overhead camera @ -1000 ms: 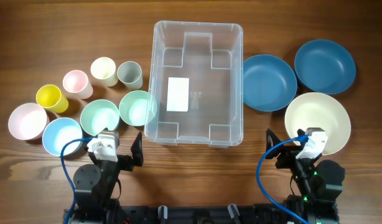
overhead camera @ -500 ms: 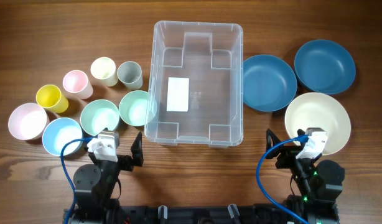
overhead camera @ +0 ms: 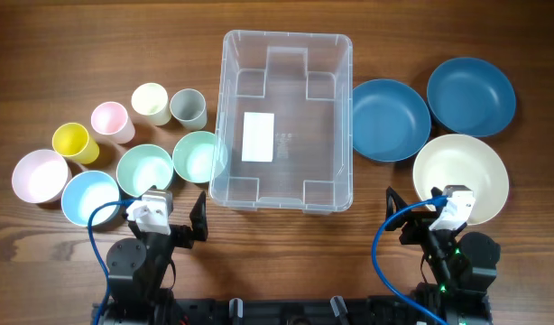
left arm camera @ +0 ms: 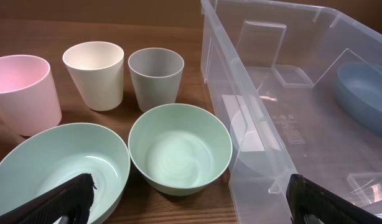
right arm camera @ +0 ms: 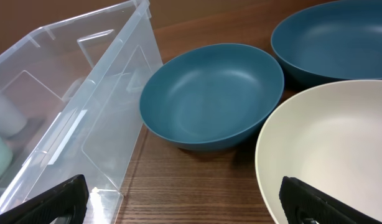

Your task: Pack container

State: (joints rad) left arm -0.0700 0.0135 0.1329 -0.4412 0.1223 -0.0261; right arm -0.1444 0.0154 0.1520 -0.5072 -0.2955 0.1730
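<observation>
The container (overhead camera: 287, 35), a clear rectangular bin with a white label (overhead camera: 257, 137) on its base, stands in the middle of the table with nothing inside. My left gripper (overhead camera: 161, 209) sits near the front edge, left of the bin, open and holding nothing. In the left wrist view the left gripper (left arm camera: 191, 190) faces a mint green bowl (left arm camera: 180, 147), with the container's wall (left arm camera: 284, 118) to the right. My right gripper (overhead camera: 439, 206) rests at the front right, open too. Seen from the right wrist, the right gripper (right arm camera: 183, 190) spans bare wood between the container (right arm camera: 73, 118) and a cream bowl (right arm camera: 328, 149).
Left of the bin stand a pink bowl (overhead camera: 40, 175), a light blue bowl (overhead camera: 89, 196), two green bowls (overhead camera: 144, 170) and several small cups, among them a yellow cup (overhead camera: 71, 140) and a grey cup (overhead camera: 188, 107). Two dark blue bowls (overhead camera: 390, 119) (overhead camera: 471, 96) lie to the right.
</observation>
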